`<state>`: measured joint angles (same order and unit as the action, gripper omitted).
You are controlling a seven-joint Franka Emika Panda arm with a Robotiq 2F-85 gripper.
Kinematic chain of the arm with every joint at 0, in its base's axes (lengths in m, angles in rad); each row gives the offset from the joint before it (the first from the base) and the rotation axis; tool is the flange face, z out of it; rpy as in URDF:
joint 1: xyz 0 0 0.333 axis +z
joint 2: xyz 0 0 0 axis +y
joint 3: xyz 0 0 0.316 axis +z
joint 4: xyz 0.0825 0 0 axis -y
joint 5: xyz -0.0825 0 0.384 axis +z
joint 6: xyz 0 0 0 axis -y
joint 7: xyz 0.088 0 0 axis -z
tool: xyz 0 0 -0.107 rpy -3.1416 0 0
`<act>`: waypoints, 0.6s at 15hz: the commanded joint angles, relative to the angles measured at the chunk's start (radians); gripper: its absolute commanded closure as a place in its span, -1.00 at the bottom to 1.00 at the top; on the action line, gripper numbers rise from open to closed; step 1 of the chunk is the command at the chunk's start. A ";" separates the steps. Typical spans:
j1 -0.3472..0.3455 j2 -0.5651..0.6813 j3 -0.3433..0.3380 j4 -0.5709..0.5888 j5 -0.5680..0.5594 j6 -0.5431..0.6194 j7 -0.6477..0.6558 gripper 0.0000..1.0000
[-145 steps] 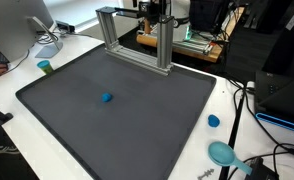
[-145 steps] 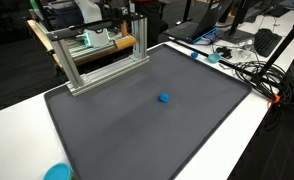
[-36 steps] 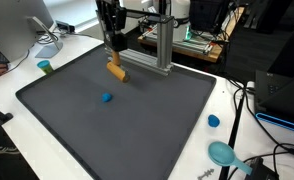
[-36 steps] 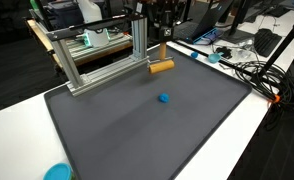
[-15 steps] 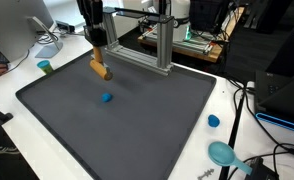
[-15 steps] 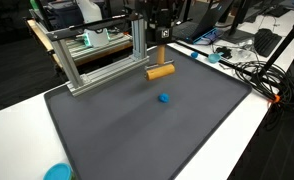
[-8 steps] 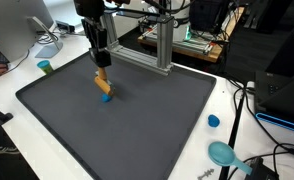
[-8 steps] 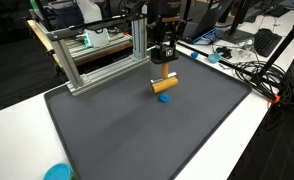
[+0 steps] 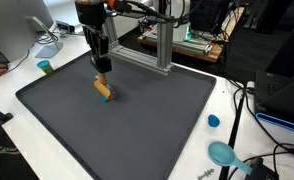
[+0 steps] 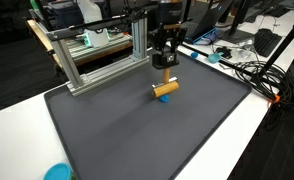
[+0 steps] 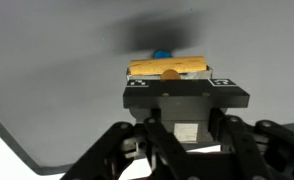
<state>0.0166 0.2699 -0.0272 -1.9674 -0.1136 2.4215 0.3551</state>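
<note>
Orange cylinder (image 9: 103,88) in hand (image 9: 102,74)

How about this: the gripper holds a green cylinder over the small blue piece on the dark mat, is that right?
Not quite. The cylinder is orange, not green, as an exterior view shows. The rest stands: the gripper holds it over the small blue piece on the dark mat.

Gripper (image 9: 102,70) over the mat (image 9: 147,130) on a table (image 9: 12,85), peg (image 9: 103,88) crosswise in its jaws, knob (image 10: 164,98) on the mat just under the peg, frame (image 9: 137,40) behind, cup (image 9: 45,67) beside the mat
</note>
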 commanded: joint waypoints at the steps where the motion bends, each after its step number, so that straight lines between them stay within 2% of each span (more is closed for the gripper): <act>1: 0.022 -0.018 -0.019 -0.022 -0.015 0.014 0.015 0.57; 9: 0.016 0.001 -0.033 -0.014 0.000 0.039 0.016 0.57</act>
<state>0.0247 0.2790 -0.0437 -1.9804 -0.1136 2.4358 0.3579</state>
